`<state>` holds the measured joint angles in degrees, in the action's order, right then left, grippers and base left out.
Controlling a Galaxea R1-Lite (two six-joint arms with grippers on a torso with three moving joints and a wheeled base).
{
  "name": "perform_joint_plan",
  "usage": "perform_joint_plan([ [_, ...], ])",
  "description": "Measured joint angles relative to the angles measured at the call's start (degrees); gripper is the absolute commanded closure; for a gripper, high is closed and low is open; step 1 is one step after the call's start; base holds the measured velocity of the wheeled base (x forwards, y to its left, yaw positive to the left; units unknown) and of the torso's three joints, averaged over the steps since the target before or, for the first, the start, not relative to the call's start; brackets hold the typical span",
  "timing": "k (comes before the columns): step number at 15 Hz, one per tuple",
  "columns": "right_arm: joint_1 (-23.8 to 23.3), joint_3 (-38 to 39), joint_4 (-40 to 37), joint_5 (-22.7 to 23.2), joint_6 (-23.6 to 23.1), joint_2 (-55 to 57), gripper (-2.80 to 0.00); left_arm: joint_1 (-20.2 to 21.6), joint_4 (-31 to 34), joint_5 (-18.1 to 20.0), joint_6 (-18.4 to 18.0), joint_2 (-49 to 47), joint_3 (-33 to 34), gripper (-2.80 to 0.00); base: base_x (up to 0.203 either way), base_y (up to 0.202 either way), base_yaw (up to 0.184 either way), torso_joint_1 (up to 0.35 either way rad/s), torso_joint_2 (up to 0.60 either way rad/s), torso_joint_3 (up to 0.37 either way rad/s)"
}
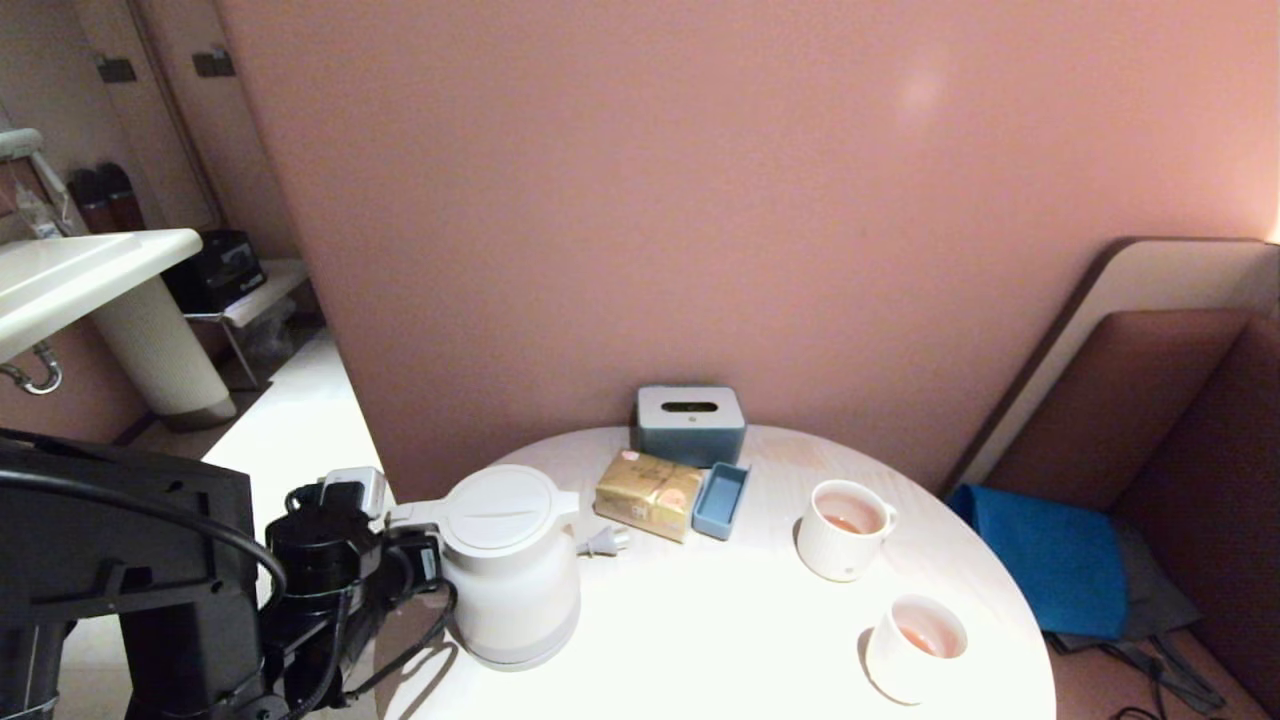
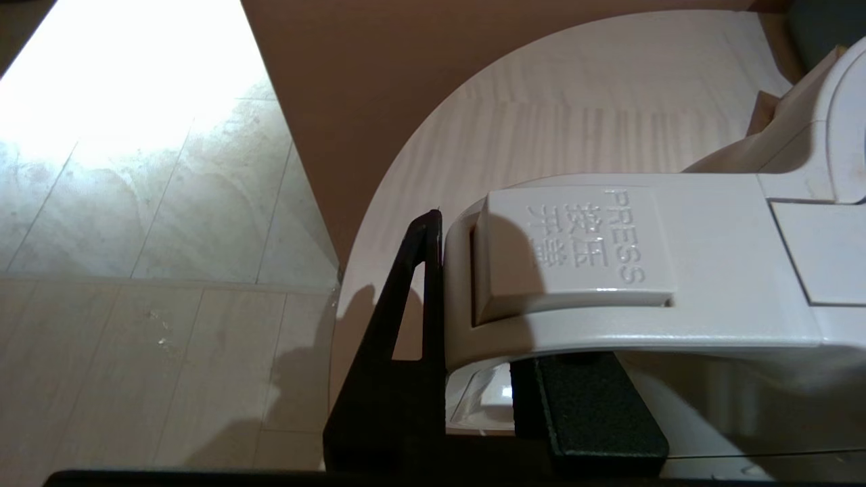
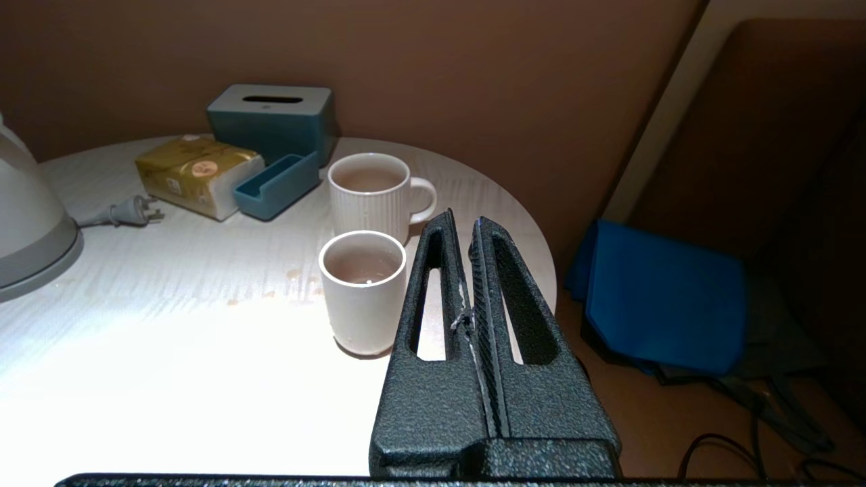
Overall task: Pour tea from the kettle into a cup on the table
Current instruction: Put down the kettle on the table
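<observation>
Kettle (image 1: 512,565) stands upright at the table's (image 1: 720,640) left edge; my head and left wrist views show the left gripper (image 2: 504,325) clamped on its handle. Right gripper (image 3: 467,270) hangs closed, empty, beside the cup (image 3: 362,297).

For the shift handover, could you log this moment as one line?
left gripper: shut on kettle handle | right gripper: shut, idle | cup: holds tea

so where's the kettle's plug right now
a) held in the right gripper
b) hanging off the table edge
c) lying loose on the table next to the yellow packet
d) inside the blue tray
c: the plug lies on the table between the kettle and the yellow packet. It is outside the blue tray, and the right gripper is shut on nothing.
</observation>
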<state>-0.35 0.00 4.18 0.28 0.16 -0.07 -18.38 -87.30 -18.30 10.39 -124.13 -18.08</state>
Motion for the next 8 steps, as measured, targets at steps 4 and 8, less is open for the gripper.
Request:
perform_joint_plan([
  [4,0.0,0.0,-0.1,0.0,0.0,0.0,0.0,0.0,0.1,0.0,0.0,-0.1,-0.3,0.0,0.0,0.0,0.0,0.0,0.0,0.0],
  [8,0.0,0.0,-0.1,0.0,0.0,0.0,0.0,0.0,0.1,0.0,-1.1,0.1,-0.2,0.0,0.0,0.0,0.0,0.0,0.0,0.0],
])
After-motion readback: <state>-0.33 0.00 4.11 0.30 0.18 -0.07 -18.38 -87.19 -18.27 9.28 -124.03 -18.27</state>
